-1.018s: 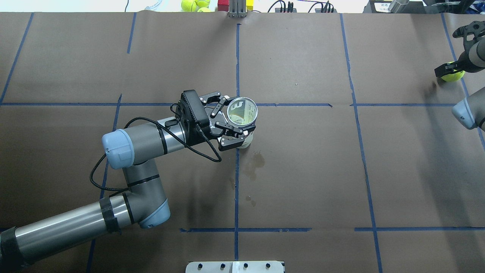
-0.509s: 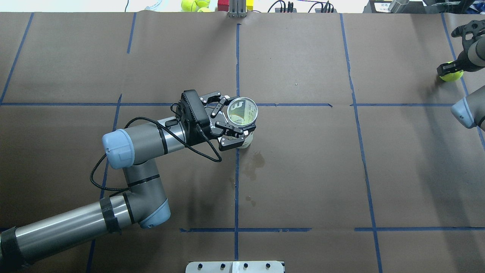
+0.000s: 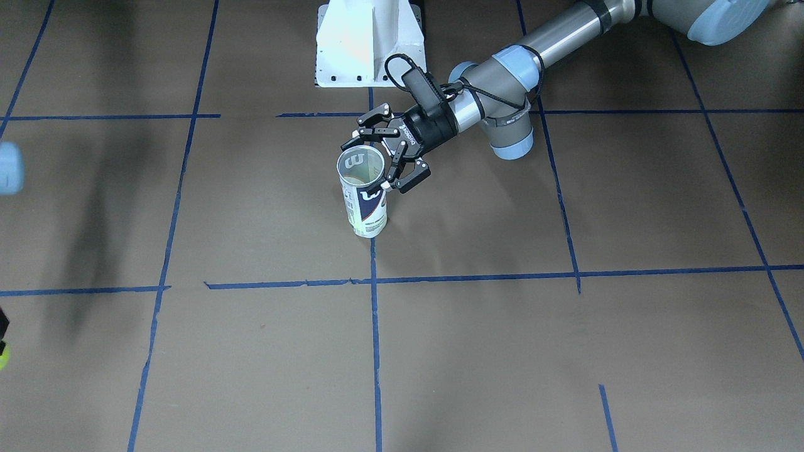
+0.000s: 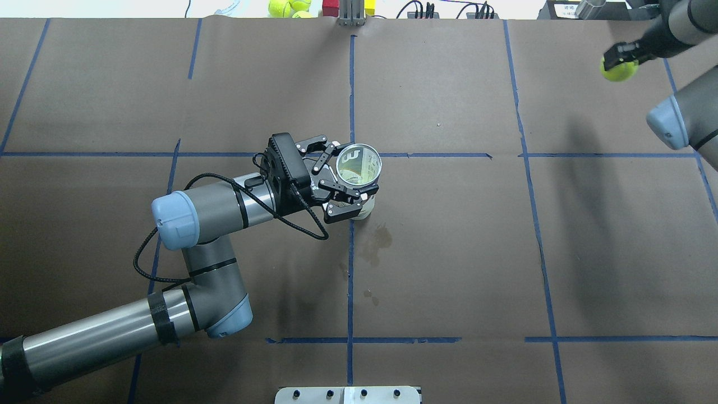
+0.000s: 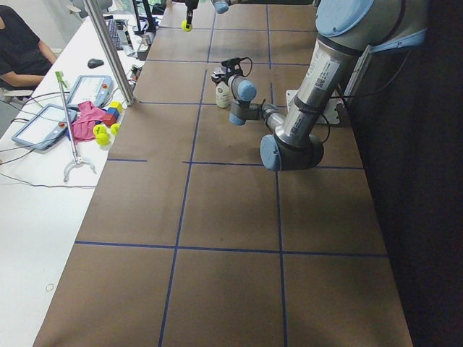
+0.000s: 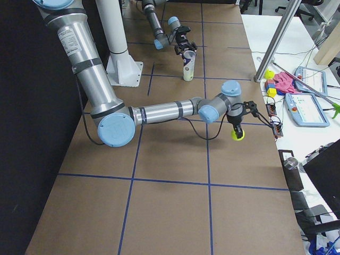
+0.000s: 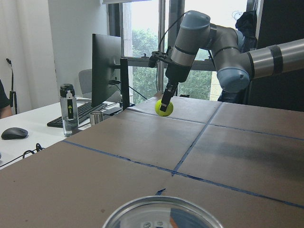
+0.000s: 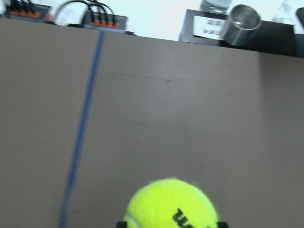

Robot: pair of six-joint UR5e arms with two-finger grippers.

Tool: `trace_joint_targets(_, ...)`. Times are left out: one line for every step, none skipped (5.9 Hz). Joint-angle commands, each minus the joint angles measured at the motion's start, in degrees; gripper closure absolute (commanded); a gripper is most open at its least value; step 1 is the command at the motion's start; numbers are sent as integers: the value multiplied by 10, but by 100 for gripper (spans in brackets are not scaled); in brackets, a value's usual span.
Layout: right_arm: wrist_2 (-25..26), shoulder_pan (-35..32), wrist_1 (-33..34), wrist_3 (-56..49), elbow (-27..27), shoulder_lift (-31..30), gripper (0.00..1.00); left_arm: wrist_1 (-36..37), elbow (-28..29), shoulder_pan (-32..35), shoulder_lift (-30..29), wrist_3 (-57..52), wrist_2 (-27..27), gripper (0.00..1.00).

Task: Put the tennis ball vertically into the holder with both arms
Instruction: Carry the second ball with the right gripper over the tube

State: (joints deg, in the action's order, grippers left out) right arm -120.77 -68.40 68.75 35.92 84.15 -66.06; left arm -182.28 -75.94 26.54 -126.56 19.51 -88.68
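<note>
The holder (image 4: 359,165), a clear can with a navy and white label, stands upright with its mouth open near the table's middle; it also shows in the front view (image 3: 364,201). My left gripper (image 4: 349,180) is shut on its upper part from the side (image 3: 378,164). My right gripper (image 4: 622,60) is shut on the tennis ball (image 4: 618,72) and holds it above the table at the far right. The ball fills the bottom of the right wrist view (image 8: 172,205). It also shows in the left wrist view (image 7: 164,108), clear of the table.
Spare tennis balls (image 4: 287,7) and coloured blocks lie beyond the far edge. The white pedestal base (image 3: 367,44) stands at the robot's side. A metal cup (image 8: 241,18) and cables sit past the table's far edge. A dark stain (image 4: 378,238) marks the paper.
My right gripper has risen with the tennis ball and moved left and toward the far edge in the overhead view. My left gripper and the holder have not moved.
</note>
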Motion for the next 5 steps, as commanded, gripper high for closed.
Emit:
trace_joint_targets(-101, 60, 123, 231, 207, 19, 100, 0, 0, -1, 0, 0, 0, 8)
trace_joint_targets(-100, 110, 123, 379, 263, 37, 100, 0, 0, -1, 0, 0, 0, 8)
trace_joint_targets(-97, 156, 120, 484, 282, 71, 100, 0, 0, -1, 1, 0, 0, 8)
trace_joint_targets(-71, 199, 121, 551, 275, 100, 99, 0, 0, -1, 1, 0, 1, 8)
trace_joint_targets(-33, 230, 123, 610, 259, 137, 98, 1, 0, -1, 1, 0, 1, 8)
